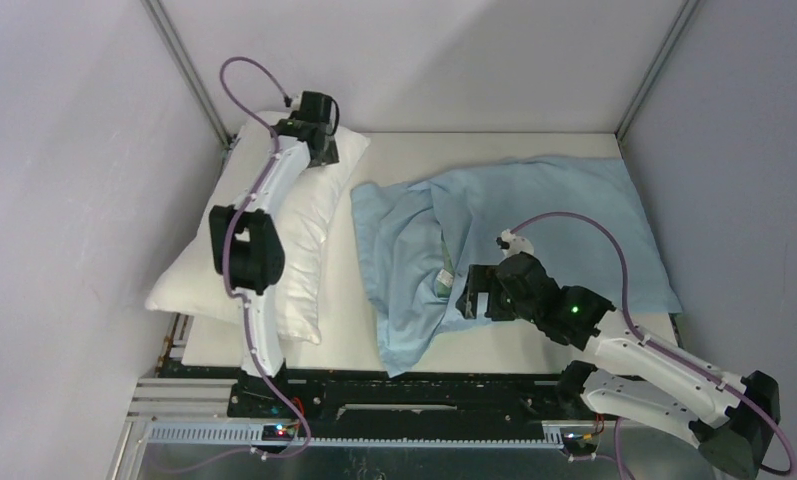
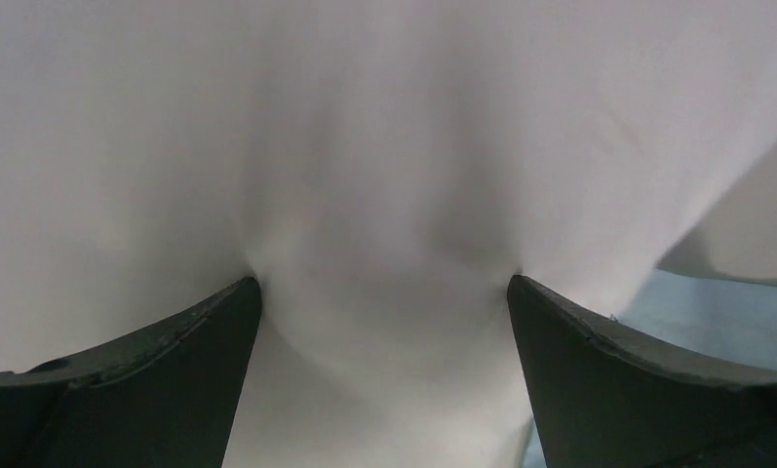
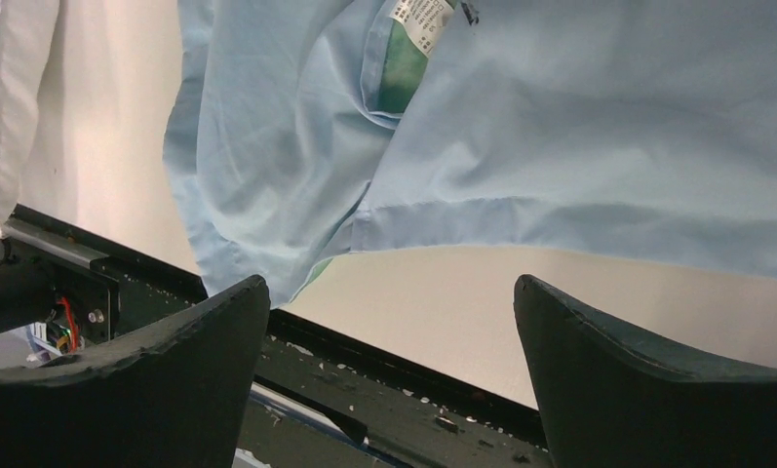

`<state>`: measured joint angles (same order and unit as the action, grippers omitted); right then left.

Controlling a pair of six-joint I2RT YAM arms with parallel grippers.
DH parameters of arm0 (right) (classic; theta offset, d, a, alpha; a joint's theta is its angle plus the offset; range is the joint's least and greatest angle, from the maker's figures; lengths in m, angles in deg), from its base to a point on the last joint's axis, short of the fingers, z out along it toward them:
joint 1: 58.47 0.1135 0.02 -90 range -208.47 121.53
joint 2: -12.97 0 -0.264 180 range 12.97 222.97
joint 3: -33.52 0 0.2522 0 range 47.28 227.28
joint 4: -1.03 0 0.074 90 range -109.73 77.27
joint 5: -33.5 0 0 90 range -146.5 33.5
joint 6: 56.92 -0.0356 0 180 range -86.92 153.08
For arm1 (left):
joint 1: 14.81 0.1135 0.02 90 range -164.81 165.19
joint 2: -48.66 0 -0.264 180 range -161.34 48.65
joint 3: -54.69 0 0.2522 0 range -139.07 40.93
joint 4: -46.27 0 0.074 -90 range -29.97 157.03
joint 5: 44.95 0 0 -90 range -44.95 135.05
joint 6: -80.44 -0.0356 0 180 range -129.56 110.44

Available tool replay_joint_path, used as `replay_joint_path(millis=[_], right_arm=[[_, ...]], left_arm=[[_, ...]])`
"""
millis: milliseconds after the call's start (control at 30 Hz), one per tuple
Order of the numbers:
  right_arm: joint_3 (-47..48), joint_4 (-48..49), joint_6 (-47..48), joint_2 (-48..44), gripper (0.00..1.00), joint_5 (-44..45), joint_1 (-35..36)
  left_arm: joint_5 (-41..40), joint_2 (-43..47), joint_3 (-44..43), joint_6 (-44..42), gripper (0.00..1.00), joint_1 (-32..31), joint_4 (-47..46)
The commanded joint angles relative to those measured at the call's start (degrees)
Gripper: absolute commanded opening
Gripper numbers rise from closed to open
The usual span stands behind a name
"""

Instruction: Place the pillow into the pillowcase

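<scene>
The white pillow (image 1: 304, 215) lies slanted on the left of the table, its near end hanging over the table's left edge. My left gripper (image 1: 322, 148) is at the pillow's far end. In the left wrist view this gripper (image 2: 384, 285) is open, both tips pressed into the pillow (image 2: 384, 146), which bulges between them. The light blue pillowcase (image 1: 534, 225) lies crumpled at centre right. My right gripper (image 1: 472, 297) hovers open at its near edge. In the right wrist view that gripper (image 3: 389, 285) holds nothing, and the pillowcase (image 3: 579, 127) shows a sea-green inside (image 3: 402, 73) with a white label (image 3: 421, 14).
The beige table (image 1: 494, 345) ends at a black rail (image 1: 424, 385) just in front of the arm bases. Grey walls and metal posts (image 1: 189, 70) close in the left, back and right. Purple cables loop over both arms.
</scene>
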<state>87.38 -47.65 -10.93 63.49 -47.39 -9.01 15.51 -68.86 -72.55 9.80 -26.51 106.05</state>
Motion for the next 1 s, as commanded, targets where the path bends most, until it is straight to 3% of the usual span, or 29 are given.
replay_joint_path(millis=[0, 33, 67, 167, 200, 567, 733, 867, 967], right_arm=[[0.42, -0.32, 1.14, -1.54, 0.98, -0.13, -0.25], [0.42, -0.59, 1.17, -1.56, 0.98, 0.01, -0.33], [0.42, -0.73, 1.32, -1.57, 0.98, 0.16, -0.37], [0.42, -0.94, 1.69, -1.78, 0.96, 0.39, -0.55], [0.42, -0.92, 1.80, -1.78, 0.96, 0.45, -0.62], [1.90, -1.46, 3.35, -2.51, 0.95, -0.27, -3.61], [4.57, -2.89, 4.72, -2.85, 0.94, -0.20, -5.73], [6.91, -5.62, 6.13, -4.23, 0.95, 1.18, -8.30], [7.80, -7.45, 6.93, -5.72, 0.95, 0.99, -11.71]], left_arm=[[0.29, -4.70, -5.28, -1.71, 0.98, 1.44, 3.10], [0.91, -5.52, -5.82, -2.43, 0.93, 1.61, 2.70], [1.62, -6.34, -6.72, -3.37, 0.82, 1.63, 2.63], [5.01, -6.77, -9.03, -8.10, 0.16, 1.68, 2.08], [5.70, -5.85, -9.39, -10.17, 0.02, 1.68, 1.54], [32.29, 13.03, -14.77, -17.47, 0.00, 1.34, -1.87], [47.10, 19.73, -9.79, -15.85, 0.00, 0.88, -4.08], [49.02, 25.29, -0.82, -16.00, 0.00, -2.34, -3.76], [42.25, 30.82, 9.26, -14.32, 0.00, -4.08, -3.04]])
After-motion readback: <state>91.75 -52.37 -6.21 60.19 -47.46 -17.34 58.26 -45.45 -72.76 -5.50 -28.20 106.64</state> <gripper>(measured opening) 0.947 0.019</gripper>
